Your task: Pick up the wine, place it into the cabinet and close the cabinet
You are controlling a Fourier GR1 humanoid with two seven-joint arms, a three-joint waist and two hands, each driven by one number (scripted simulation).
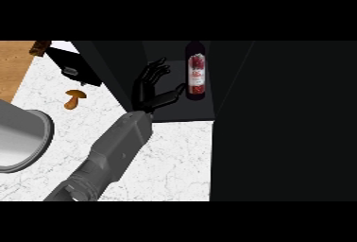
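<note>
The wine bottle (197, 71), dark glass with a red and white label, is inside the dark cabinet (181, 111), on its floor toward the right side. My left hand (148, 86) is inside the cabinet opening, just left of the bottle. Its fingers are spread and partly bent, pointing toward the back. The thumb (173, 94) stretches right and ends at the bottle's lower part; I cannot tell whether it touches. Nothing is held in the hand. The grey forearm (111, 151) runs in from the lower left across the counter. My right hand does not show.
A wide black panel (293, 118), apparently the cabinet's open door, fills the right side. On the white marble counter (174, 160) lie a brown mushroom (73, 98) and a black object (70, 64). A big grey round vessel (21, 137) sits at the left edge.
</note>
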